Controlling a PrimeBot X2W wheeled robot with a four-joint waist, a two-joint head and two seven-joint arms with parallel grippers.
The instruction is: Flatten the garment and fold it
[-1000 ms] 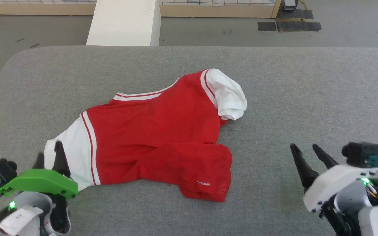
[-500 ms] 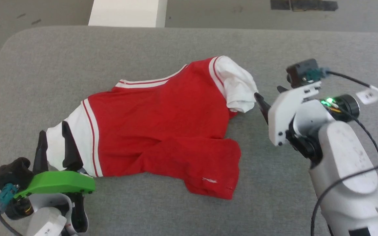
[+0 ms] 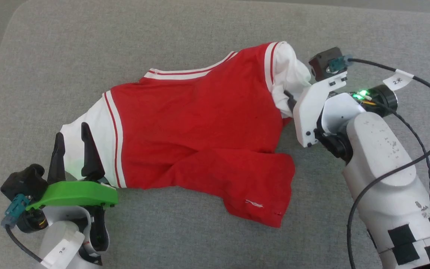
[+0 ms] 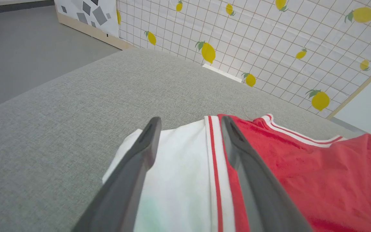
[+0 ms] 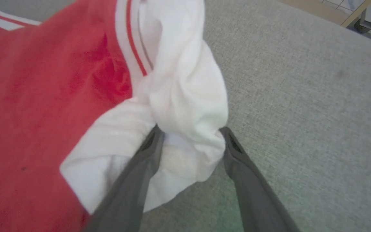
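on grey cushion (image 3: 162,37), garment (image 3: 200,127) aslant, long axis near-left to far-right

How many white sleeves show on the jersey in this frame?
2. One white sleeve lies flat at the jersey's left end, under the left gripper's fingers; the other is bunched at its far right end, between the right gripper's fingers. Folds may hide more white.

1. The tabletop (image 3: 133,41) is covered in grey woven fabric; its far left corner is rounded.
2. One jersey (image 3: 200,123) lies crumpled across its middle, the red body facing up.
3. White sleeve panels with striped trim mark the jersey's left and right ends. The right one is bunched up.
4. A red flap with a small white logo is folded over toward the near edge.
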